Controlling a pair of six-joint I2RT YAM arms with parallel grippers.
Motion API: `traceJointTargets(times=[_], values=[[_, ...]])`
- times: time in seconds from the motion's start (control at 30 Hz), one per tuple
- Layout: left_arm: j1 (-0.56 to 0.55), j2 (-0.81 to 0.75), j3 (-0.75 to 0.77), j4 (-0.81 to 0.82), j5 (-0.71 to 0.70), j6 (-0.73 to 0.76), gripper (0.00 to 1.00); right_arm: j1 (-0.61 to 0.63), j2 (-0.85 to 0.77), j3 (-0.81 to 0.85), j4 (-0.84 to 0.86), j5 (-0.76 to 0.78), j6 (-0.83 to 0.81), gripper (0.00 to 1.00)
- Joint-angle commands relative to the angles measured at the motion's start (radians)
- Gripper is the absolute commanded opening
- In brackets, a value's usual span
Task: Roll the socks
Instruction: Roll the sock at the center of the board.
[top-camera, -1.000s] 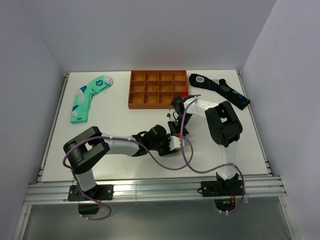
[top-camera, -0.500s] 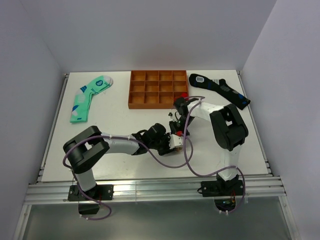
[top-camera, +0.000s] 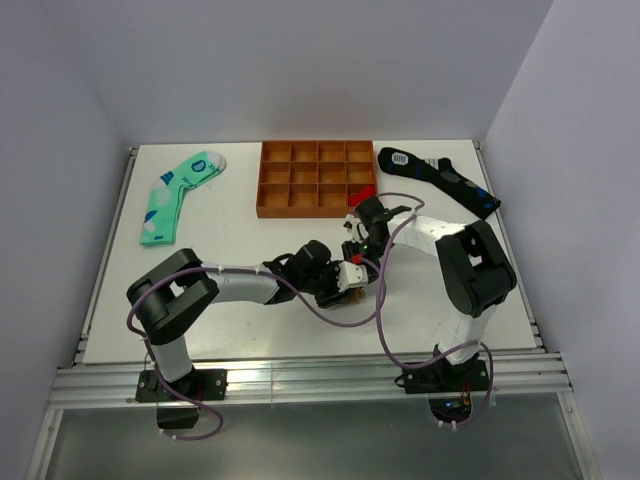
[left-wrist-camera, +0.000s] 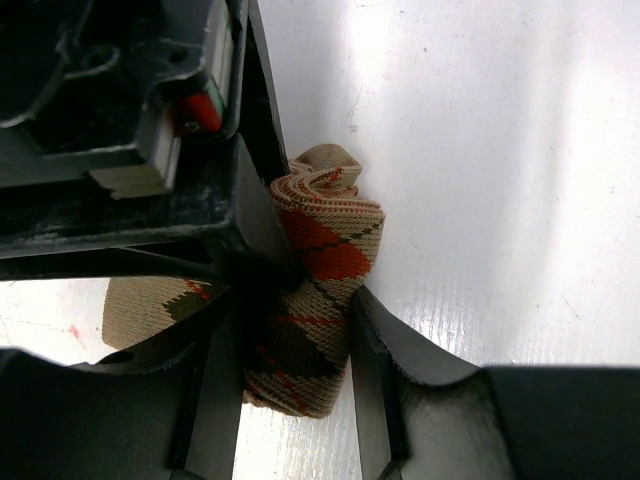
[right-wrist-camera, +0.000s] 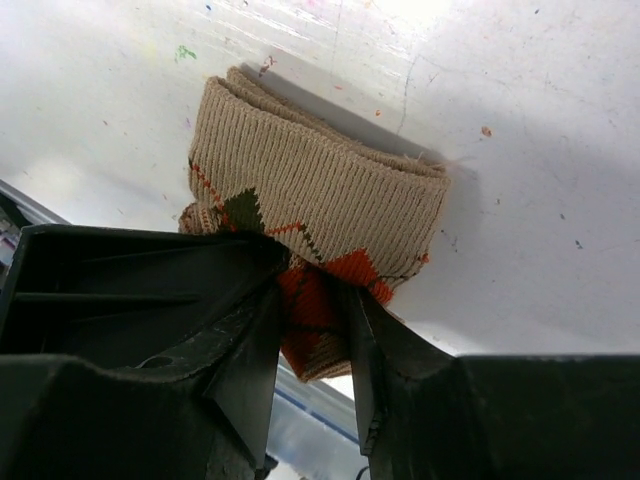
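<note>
Mid-roll step. Near centre of the tabletop (top-camera: 230, 260) the two hands meet over the tan argyle sock (left-wrist-camera: 320, 290). It is already wound into a tight upright bundle resting on the tabletop, with a flat stretch trailing off to one side.

Left hand (left-wrist-camera: 300, 350): about half open, fingers pressed on both sides of the bundle, so it holds the roll. Right hand (right-wrist-camera: 315, 310): fingers narrow, an orange-red fold fills the gap between them and looks pinched.

Judgement: roll mostly formed, not secured. The next move needs one hand to keep the bundle clamped while the other tucks the loose cuff end over it. Release too soon and the knit probably springs open.

Farther back: orange divided tray (top-camera: 316, 212), a red item in the front-right compartment, the others look empty. Mint-green sock (top-camera: 180, 195) lies far left, black sock (top-camera: 440, 178) far right. Both are flat, well apart from the hands and outside the tray.
</note>
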Motion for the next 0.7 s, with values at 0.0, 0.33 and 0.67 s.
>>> traceJointTargets(times=[0.0,0.33,0.67], values=[[-0.025,0.073,-0.025,-0.187,0.150,-0.062,0.00,-0.010,-0.031,-0.034,0.202,0.116,0.014,0.40],[-0.015,0.079,0.003,-0.239,0.210,-0.067,0.00,-0.051,-0.175,-0.142,0.334,0.095,0.086,0.43],[-0.010,0.107,0.035,-0.282,0.250,-0.069,0.00,-0.090,-0.301,-0.182,0.402,0.079,0.144,0.46]])
